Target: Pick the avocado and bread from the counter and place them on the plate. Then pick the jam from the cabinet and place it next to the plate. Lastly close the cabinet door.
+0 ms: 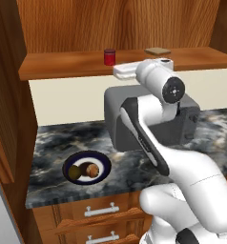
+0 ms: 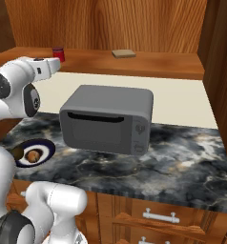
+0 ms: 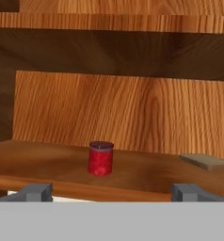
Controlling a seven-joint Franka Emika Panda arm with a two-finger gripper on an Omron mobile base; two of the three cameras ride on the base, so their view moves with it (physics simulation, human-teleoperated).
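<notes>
Below the tool, the plate (image 2: 47,147) is in full view; the avocado (image 2: 16,152) is plainly visible on it; the counter (image 2: 182,162) is cropped rightward.

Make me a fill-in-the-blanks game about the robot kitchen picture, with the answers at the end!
1. The avocado and the bread both sit on the ____.
2. The jam stands upright on the cabinet shelf, and its colour is ____.
3. The gripper faces the jam with its jaws ____.
4. The big grey box on the counter is a ____.

Missing words: plate; red; open; microwave
</notes>
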